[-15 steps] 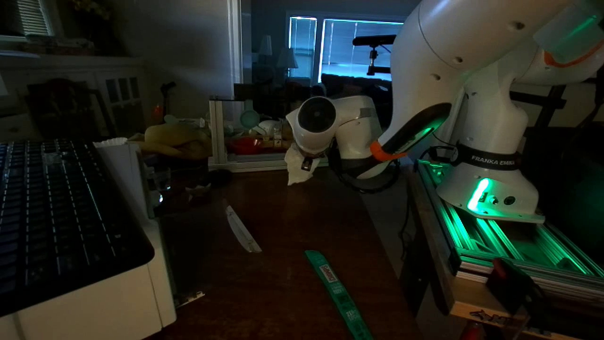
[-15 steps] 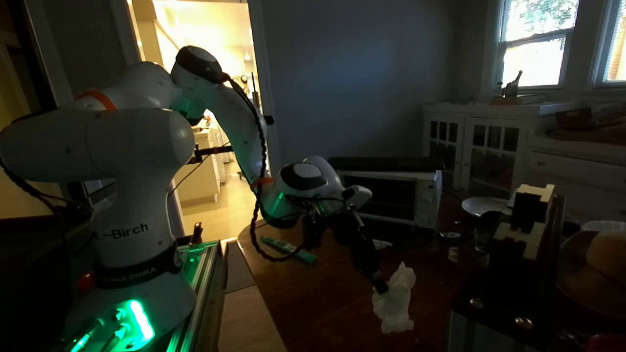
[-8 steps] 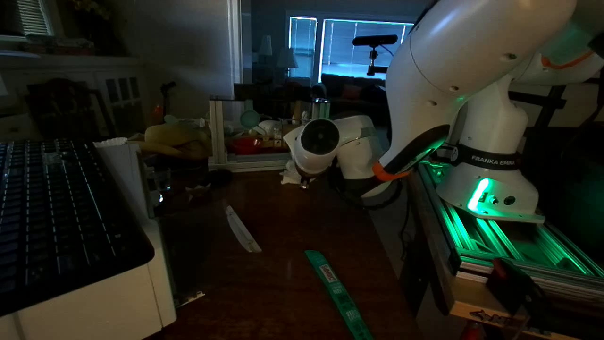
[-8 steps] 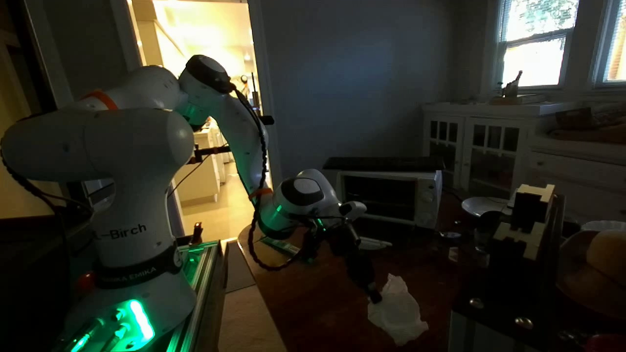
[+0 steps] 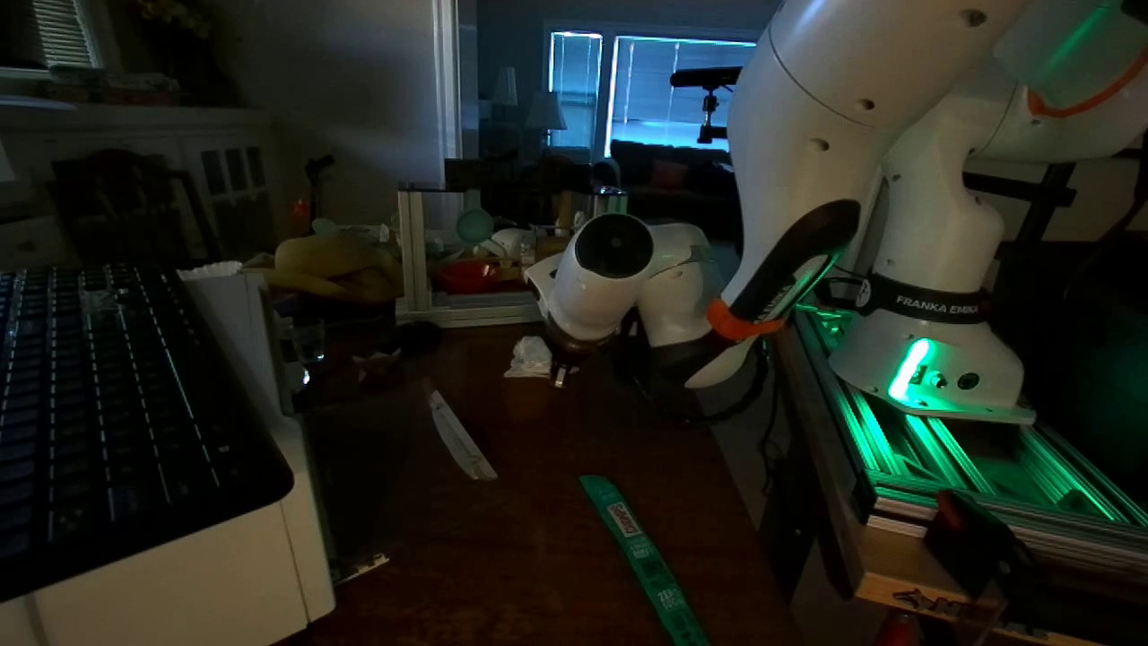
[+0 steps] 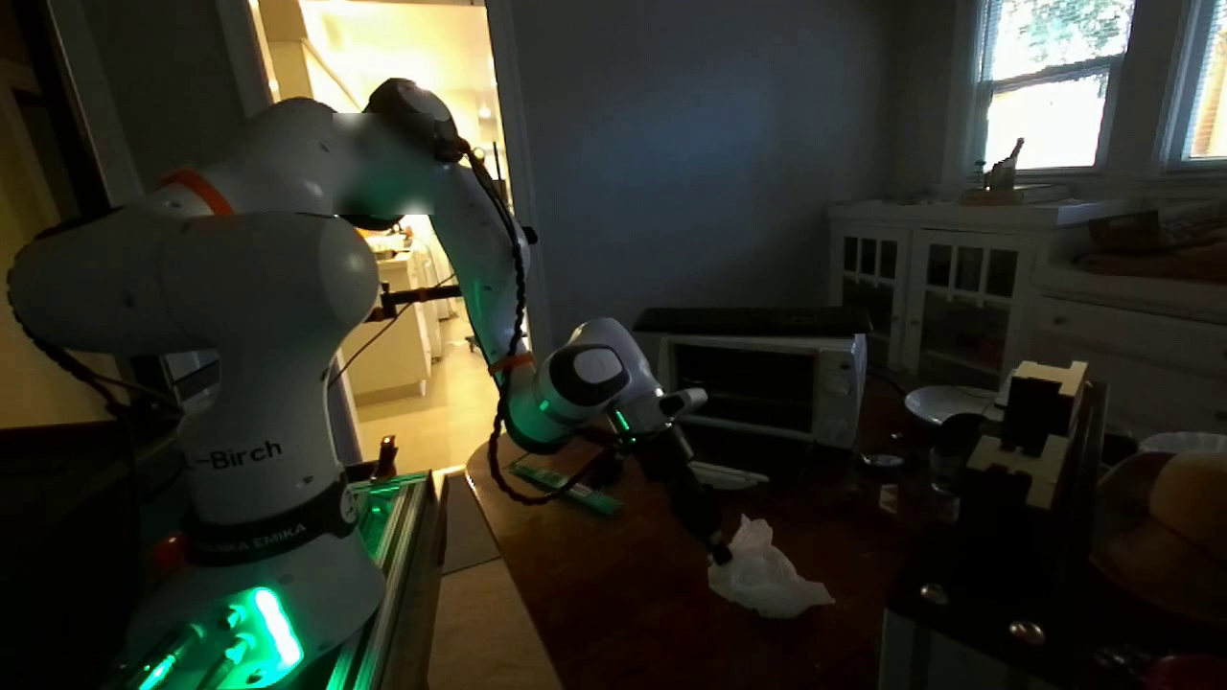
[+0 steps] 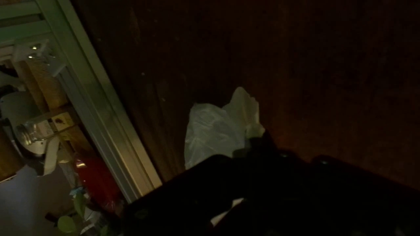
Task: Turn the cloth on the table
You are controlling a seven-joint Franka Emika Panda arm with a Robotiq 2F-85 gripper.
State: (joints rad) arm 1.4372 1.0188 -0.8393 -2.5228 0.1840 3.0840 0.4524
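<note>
My gripper (image 7: 249,147) slanted down to a dark wooden table (image 7: 311,65), its fingertips pinched together on one edge of a crumpled white cloth (image 7: 213,132). In the wrist view the cloth bunched directly ahead of the tips, its main fold to one side and a pale flap rising from the point of contact; the part behind my dark fingers was hidden. In an exterior view it spread outward from the tips, on the side away from my base (image 6: 316,575), low to the tabletop, though whether all of it touched the wood was hard to make out. Well apart from it, on the same table, lay a long pale strip (image 5: 459,437) and a green printed strip (image 5: 641,556). Farther off stood a white toaster oven (image 6: 757,383), and farther still, in the dim room, a white cabinet (image 6: 915,264) and a bright window (image 6: 1045,120).
</note>
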